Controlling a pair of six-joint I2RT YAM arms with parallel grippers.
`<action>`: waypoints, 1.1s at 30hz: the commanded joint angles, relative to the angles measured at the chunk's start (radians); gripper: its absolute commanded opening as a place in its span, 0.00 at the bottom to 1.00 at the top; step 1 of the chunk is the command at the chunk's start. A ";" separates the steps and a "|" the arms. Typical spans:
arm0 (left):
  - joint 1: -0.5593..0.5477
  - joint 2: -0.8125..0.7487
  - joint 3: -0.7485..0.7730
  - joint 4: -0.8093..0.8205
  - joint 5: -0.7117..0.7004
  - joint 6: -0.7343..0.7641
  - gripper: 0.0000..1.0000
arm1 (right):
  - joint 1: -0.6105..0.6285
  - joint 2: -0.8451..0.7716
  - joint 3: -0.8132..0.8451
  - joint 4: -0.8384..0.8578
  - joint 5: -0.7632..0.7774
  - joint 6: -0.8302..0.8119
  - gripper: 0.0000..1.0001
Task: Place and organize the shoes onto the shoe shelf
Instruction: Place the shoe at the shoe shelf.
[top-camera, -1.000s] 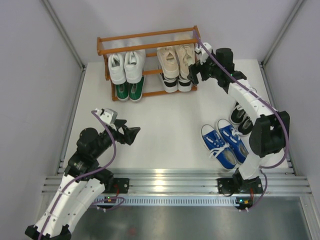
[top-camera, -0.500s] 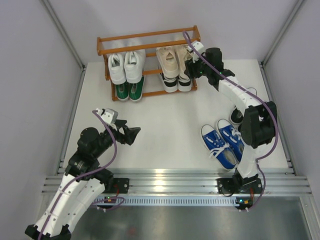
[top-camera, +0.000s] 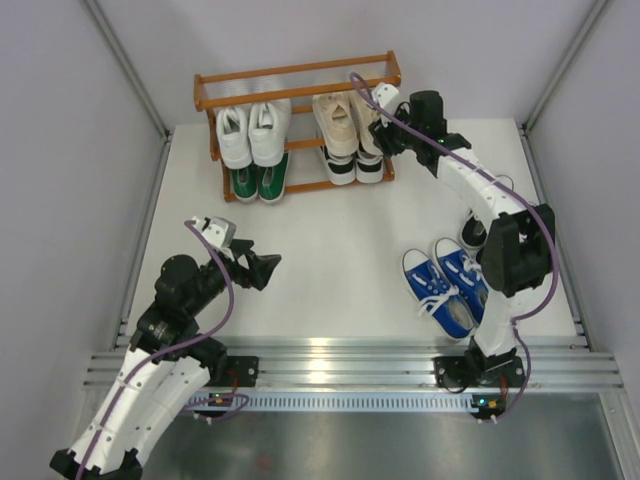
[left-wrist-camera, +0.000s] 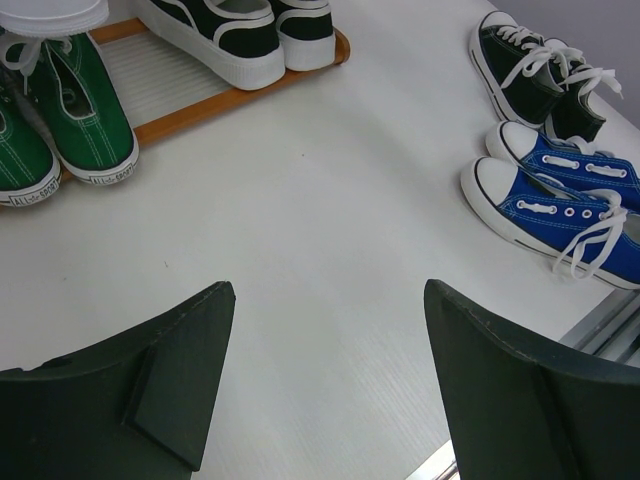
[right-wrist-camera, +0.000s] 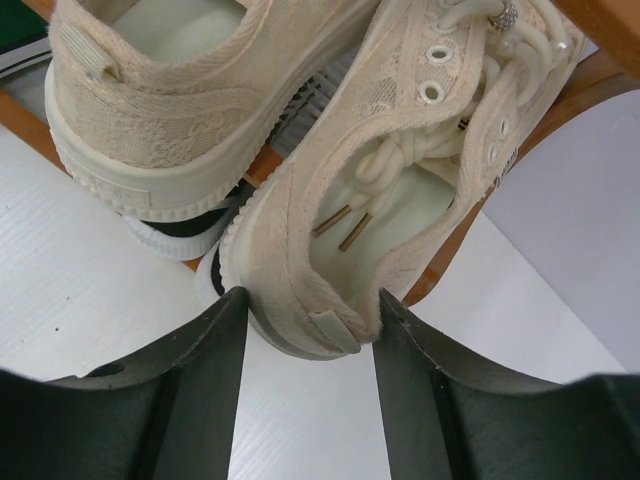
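The right tool (right-wrist-camera: 308, 300) pinches the heel of the beige lace-up fabric sneaker (right-wrist-camera: 395, 160). Slide the sneaker gently and squarely onto the orange-brown wooden shelf (top-camera: 300, 69).

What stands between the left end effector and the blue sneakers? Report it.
Nothing visible does. The left end effector hangs open, and only bare table lies between it and the blue sneakers; the black pair sits beyond them.

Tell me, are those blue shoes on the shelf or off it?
Off it. The blue shoes lie side by side on the white table, apart from the shoe shelf.
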 joint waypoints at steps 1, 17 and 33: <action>0.004 0.008 -0.001 0.015 0.009 0.017 0.82 | 0.003 -0.053 0.083 0.023 0.059 -0.097 0.44; 0.004 0.014 -0.001 0.015 0.005 0.017 0.82 | 0.070 0.039 0.163 0.047 0.149 0.014 0.39; 0.004 0.009 -0.001 0.015 0.005 0.017 0.82 | 0.138 0.045 0.169 0.093 0.232 0.073 0.41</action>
